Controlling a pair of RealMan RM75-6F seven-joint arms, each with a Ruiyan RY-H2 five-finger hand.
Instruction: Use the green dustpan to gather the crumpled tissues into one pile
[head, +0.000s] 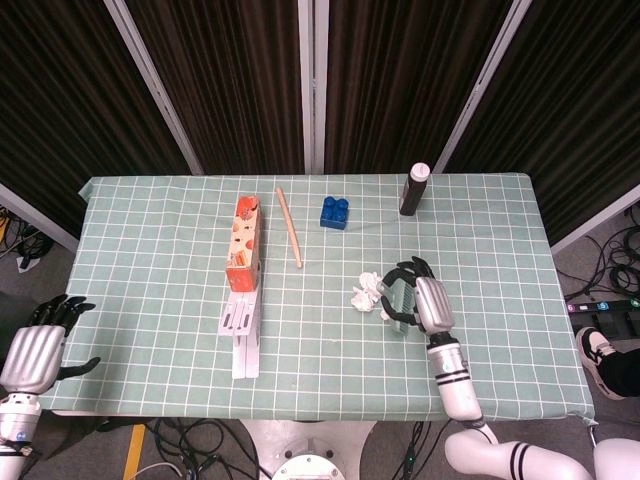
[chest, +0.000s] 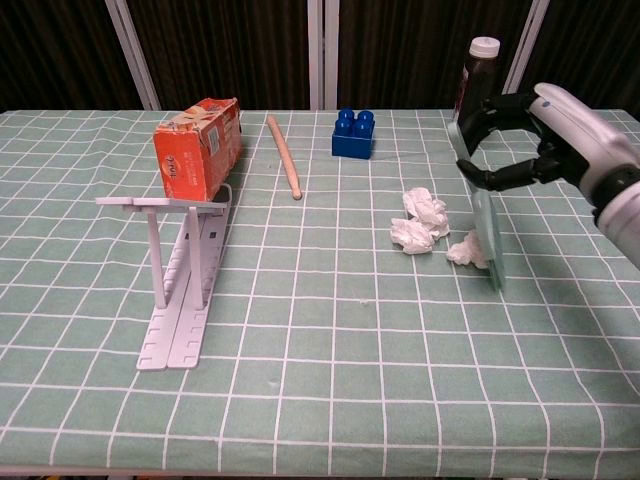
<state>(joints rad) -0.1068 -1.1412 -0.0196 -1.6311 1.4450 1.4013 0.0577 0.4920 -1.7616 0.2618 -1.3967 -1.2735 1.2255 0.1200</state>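
Note:
My right hand grips the pale green dustpan, whose blade stands on edge on the checked cloth. In the chest view one crumpled tissue lies against the blade's left face. Just left of it sit two more crumpled tissues touching each other. The head view shows the tissues as one white clump right beside the dustpan. Off the table's front left corner, my left hand holds nothing and its fingers are apart.
An orange carton lies left of centre, with a white rack in front of it. A wooden stick, a blue block and a dark bottle stand further back.

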